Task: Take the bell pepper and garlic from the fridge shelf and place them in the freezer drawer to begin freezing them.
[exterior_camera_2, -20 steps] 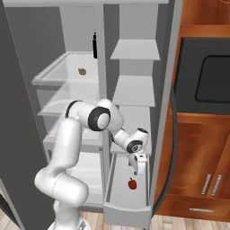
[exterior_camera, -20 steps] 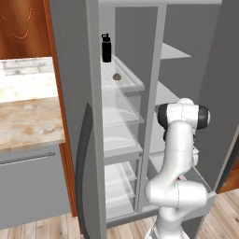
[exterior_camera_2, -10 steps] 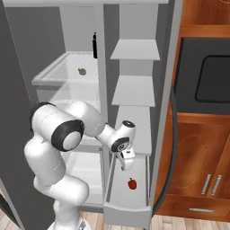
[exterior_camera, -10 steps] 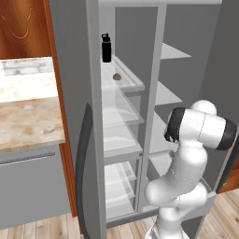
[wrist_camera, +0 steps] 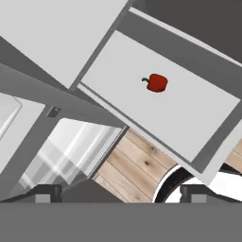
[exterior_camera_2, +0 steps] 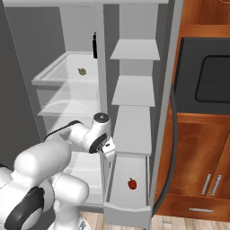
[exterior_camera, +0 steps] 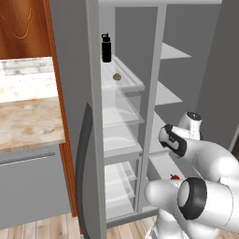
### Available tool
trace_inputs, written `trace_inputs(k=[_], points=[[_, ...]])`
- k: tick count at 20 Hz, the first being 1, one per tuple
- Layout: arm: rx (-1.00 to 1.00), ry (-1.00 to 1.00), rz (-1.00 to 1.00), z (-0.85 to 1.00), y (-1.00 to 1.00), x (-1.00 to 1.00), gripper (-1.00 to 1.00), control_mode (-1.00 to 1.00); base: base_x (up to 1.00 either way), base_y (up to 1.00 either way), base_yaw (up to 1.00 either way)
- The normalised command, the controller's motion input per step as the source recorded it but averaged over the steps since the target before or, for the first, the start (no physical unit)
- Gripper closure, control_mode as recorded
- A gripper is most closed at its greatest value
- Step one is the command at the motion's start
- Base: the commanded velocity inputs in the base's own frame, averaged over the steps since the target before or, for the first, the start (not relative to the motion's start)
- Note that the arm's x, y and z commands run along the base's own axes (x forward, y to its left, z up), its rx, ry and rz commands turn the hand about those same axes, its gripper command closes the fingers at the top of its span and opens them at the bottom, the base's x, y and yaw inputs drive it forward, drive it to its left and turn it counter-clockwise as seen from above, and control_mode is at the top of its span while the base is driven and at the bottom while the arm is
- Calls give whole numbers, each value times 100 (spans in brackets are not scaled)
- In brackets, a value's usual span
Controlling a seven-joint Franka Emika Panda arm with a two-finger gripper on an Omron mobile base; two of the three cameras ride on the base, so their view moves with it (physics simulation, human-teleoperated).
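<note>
The red bell pepper (exterior_camera_2: 132, 183) lies loose on the floor of the pulled-out freezer drawer (exterior_camera_2: 127, 208), also seen as the bell pepper (wrist_camera: 157, 82) in the drawer (wrist_camera: 198, 118) and the pepper (exterior_camera: 175, 177). The small tan garlic (exterior_camera_2: 82, 71) sits on the top glass fridge shelf (exterior_camera_2: 47, 80), by the black bottle (exterior_camera: 106, 48); the left base view shows the garlic (exterior_camera: 117, 76) too. My gripper (exterior_camera_2: 109, 152) hangs open and empty above the drawer's left edge, well below the garlic. Its fingertips (wrist_camera: 47, 192) stand wide apart.
Opaque grey shelves (exterior_camera_2: 133, 92) fill the right compartment above the drawer. Lower glass shelves (exterior_camera: 120, 140) lie under the garlic's shelf. The open fridge door (exterior_camera: 88, 154) stands left, a marble counter (exterior_camera: 28, 121) beyond it. Wooden cabinets with an oven (exterior_camera_2: 211, 90) are on the right.
The hand has pulled up and to the left, away from over the bell pepper, and the arm has folded back toward the base. The pepper stays in the drawer.
</note>
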Motion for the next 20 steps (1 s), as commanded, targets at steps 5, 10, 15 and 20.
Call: trace_inputs(k=[5,10,15,20], points=[[-3,-19,24,100,44,-34,-100,-100,0,0,0],[-5,-14,26,100,52,-7,-100,-100,0,0,0],[-9,-14,13,100,76,25,-100,-100,0,0,0],[-17,2,2,100,69,28,-100,-100,0,0,0]])
